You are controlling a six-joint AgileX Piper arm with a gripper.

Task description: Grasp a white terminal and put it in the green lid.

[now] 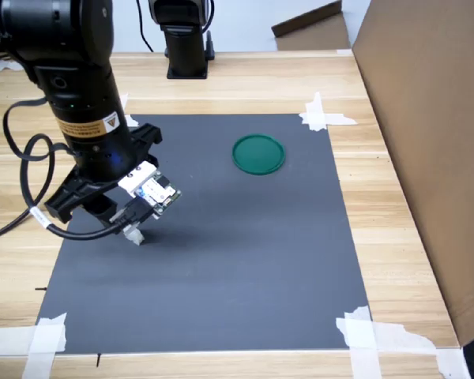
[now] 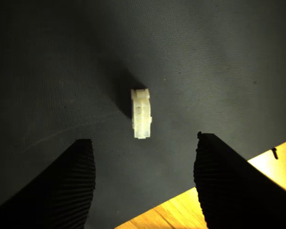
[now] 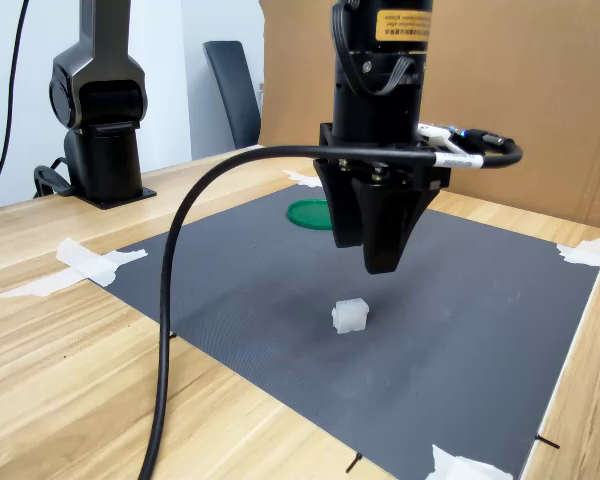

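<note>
Black two-fingered tool (image 2: 142, 183) hangs above small white blocky plastic terminal (image 2: 141, 113), fingers spread wide, nothing held. Terminal lies loose on dark grey mat (image 3: 280, 270) taped over wooden bench (image 3: 70, 340), centred in gap, likely lined up for straight descent and pinch. Flat round dark-green plastic lid (image 1: 258, 154) waits empty, well apart, toward first exterior view's upper right.

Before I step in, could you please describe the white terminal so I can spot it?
On the dark mat taped to the wooden table, look beneath the open pincer. The white terminal lies there, a tiny blocky piece, unlike the flat round green lid.
</note>
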